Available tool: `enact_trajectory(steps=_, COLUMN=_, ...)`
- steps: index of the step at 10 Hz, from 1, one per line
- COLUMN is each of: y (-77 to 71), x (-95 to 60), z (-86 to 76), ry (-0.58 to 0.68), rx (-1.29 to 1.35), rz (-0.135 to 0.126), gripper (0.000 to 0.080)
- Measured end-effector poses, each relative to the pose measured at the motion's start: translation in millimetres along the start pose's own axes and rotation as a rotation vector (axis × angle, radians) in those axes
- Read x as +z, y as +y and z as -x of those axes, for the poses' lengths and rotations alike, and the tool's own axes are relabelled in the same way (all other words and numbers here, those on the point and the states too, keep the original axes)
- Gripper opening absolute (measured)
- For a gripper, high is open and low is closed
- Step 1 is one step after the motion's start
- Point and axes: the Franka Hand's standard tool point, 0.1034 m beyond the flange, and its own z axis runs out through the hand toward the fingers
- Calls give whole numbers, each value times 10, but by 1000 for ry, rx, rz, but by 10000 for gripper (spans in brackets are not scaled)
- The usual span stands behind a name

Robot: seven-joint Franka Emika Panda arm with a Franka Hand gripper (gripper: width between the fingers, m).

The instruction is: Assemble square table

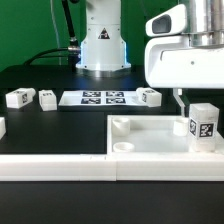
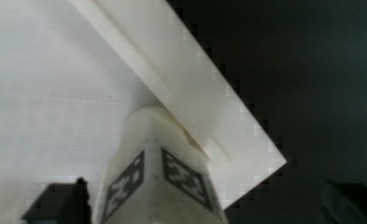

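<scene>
While the exterior view leaves doubt, wrist view shows jaws apart (leg (image 2: 162,160) between)

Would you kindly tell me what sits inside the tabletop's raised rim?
One tagged leg stands upright inside the tabletop, at its corner on the exterior view's right; three round sockets show bare. Whatever lies under the leg is covered.

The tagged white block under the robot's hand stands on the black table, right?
Not quite. The exterior view shows the leg standing on the white tabletop, not on the black table. The rest holds: it is tagged, white and upright, under the gripper.
</scene>
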Motion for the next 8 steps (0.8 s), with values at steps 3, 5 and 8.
enact_trajectory(steps=3, y=101, x=9, z=-76, ry=7, rx=-514, rz=40, gripper=649)
enact_trajectory(steps=5, y=101, x=20, z=-76, ry=2, rx=-710, rz=49, gripper=649)
enact_trajectory(steps=8, y=224, x=17, z=-164, ry=25, rx=-896, rz=51, gripper=649)
